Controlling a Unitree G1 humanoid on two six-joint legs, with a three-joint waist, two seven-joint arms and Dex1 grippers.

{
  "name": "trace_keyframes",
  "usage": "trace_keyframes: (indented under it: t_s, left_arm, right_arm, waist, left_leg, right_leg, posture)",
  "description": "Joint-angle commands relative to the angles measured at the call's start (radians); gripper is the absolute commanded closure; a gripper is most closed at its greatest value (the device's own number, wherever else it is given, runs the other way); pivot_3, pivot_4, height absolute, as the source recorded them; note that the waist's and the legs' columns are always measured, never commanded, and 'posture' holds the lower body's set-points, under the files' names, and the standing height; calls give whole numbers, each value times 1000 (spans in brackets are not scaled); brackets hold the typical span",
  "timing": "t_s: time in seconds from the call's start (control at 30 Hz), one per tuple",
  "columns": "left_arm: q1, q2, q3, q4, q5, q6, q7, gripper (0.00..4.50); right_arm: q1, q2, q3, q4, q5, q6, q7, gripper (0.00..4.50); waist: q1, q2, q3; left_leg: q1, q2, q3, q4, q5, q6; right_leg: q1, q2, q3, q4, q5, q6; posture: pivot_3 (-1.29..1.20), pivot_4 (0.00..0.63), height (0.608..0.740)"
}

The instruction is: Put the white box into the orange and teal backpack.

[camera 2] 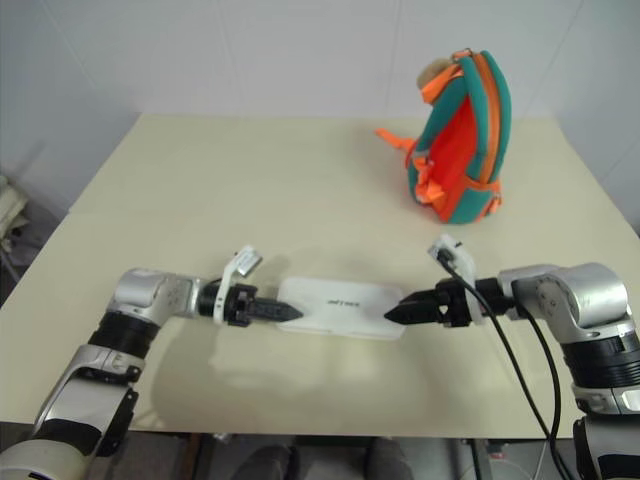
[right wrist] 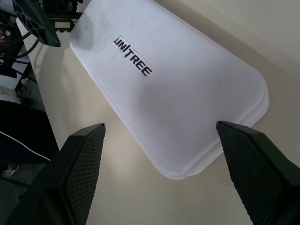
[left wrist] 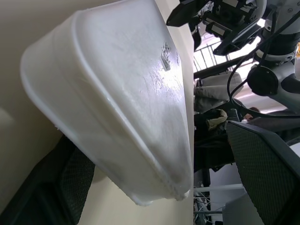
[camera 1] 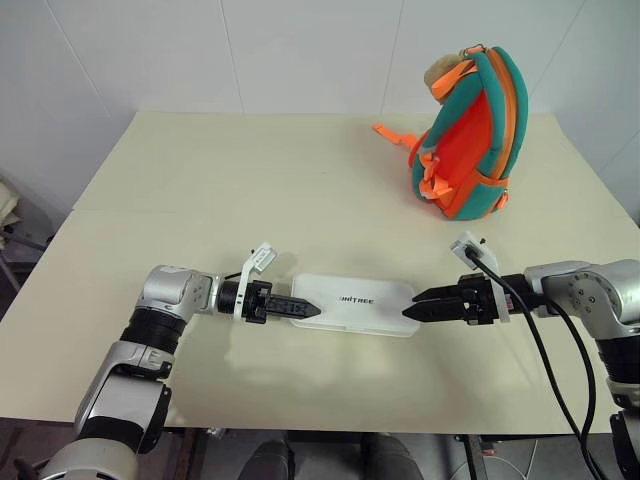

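Observation:
The white box (camera 1: 355, 303) lies flat near the table's front edge, its "UNITREE" lettering facing up. My left gripper (camera 1: 305, 308) is open at the box's left end, and in the left wrist view that end (left wrist: 117, 93) sits between the two fingers (left wrist: 70, 183). My right gripper (camera 1: 415, 306) is open at the right end, its fingertips just at the box's edge. The orange and teal backpack (camera 1: 465, 135) stands upright at the far right of the table, well behind the box, with a tan charm at its top.
The cream table (camera 1: 200, 200) meets white walls at the back. An orange strap (camera 1: 392, 134) trails left from the backpack. A black cable (camera 1: 545, 360) hangs from my right wrist over the table's front edge.

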Motion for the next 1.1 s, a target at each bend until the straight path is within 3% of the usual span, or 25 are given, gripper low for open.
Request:
trace_keyframes:
  t_s: [0.03, 0.43, 1.07, 1.1]
  left_arm:
    - [15, -17, -5, -15, -5, 5, 18, 28]
    - [9, -55, -16, -24, -4, 12, 27, 28]
    - [-9, -93, 8, 29, -12, 35, 39, 28]
    - [-13, -95, 6, 37, -9, 33, 39, 208]
  right_arm:
    - [1, 11, -23, -43, 29, 14, -7, 0]
    - [14, 47, -26, -62, 53, 21, -40, 0]
    - [36, -67, -49, 51, -17, -69, -5, 0]
    - [41, -65, -52, 45, -15, -67, -7, 0]
  waist:
    - [1, 0, 0]
    - [6, -1, 0]
    - [12, -1, 0]
    - [12, -1, 0]
  left_leg:
    - [0, 0, 0, 0, 0, 0]
    - [0, -1, 0, 0, 0, 0]
    - [0, -1, 0, -1, 0, 0]
    - [0, -1, 0, -1, 0, 0]
  right_leg:
    - [0, 0, 0, 0, 0, 0]
    - [0, 0, 0, -1, 0, 0]
    - [0, 0, 0, -1, 0, 0]
    - [0, 0, 0, -2, 0, 1]
  posture:
    - [0, 150, 740]
    - [0, 150, 740]
    - [0, 150, 740]
    - [0, 150, 740]
